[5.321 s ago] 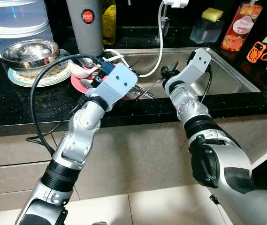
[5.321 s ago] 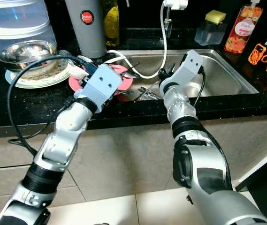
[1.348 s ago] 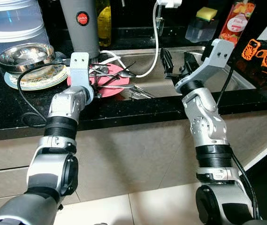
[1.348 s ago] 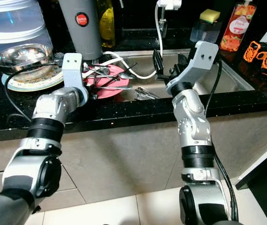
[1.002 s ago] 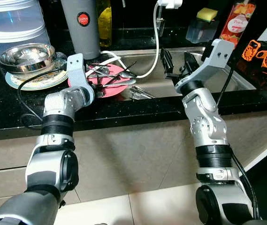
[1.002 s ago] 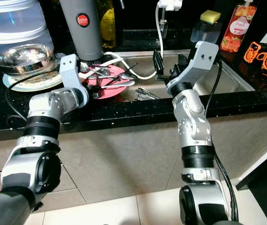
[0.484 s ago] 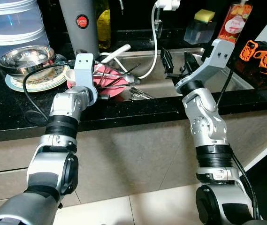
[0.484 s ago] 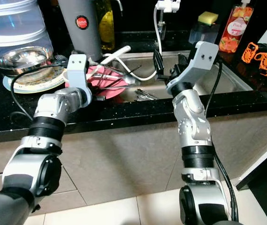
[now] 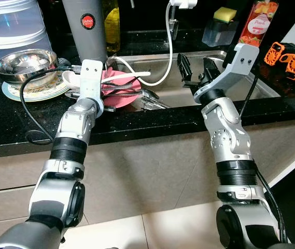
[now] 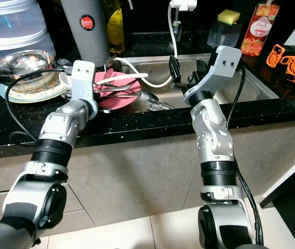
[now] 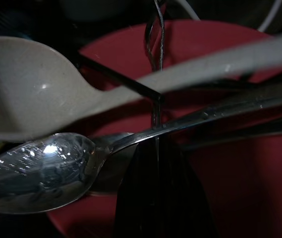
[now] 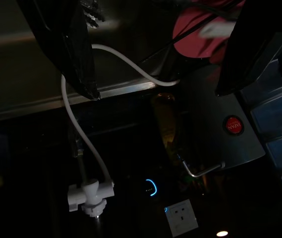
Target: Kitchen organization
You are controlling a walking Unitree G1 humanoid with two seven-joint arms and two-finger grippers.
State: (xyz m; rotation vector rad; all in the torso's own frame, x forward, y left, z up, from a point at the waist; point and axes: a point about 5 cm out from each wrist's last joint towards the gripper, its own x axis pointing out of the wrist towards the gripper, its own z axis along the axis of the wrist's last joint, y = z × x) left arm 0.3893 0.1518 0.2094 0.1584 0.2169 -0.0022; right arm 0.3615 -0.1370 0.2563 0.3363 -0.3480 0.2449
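Note:
A red plate [image 9: 115, 78] heaped with cutlery lies on the black counter beside the sink [image 9: 253, 88]. My left gripper [image 11: 155, 144] is low over the plate, its fingers together on a thin metal utensil [image 11: 155, 74]. A white plastic spoon [image 9: 137, 74] lies flat across the plate, and a steel spoon [image 11: 41, 168] rests just under it. Over the sink basin my right gripper [image 9: 194, 66] hangs open, holding nothing, its two fingers [image 12: 66, 44] set wide apart.
A steel bowl [image 9: 20, 59] sits on a patterned plate [image 9: 25, 92] left of the red plate. Behind stand a grey flask [image 9: 87, 26], a clear water container [image 9: 12, 26] and a soap bottle [image 9: 258, 21]. A white hose [image 9: 169, 46] hangs into the sink. More cutlery [image 9: 152, 98] lies at the sink's edge.
The white spoon, raised and pointing up half a second ago, now lies flat across the red plate. My left wrist has moved down and sideways at the plate. The right arm has risen and its gripper has opened wide.

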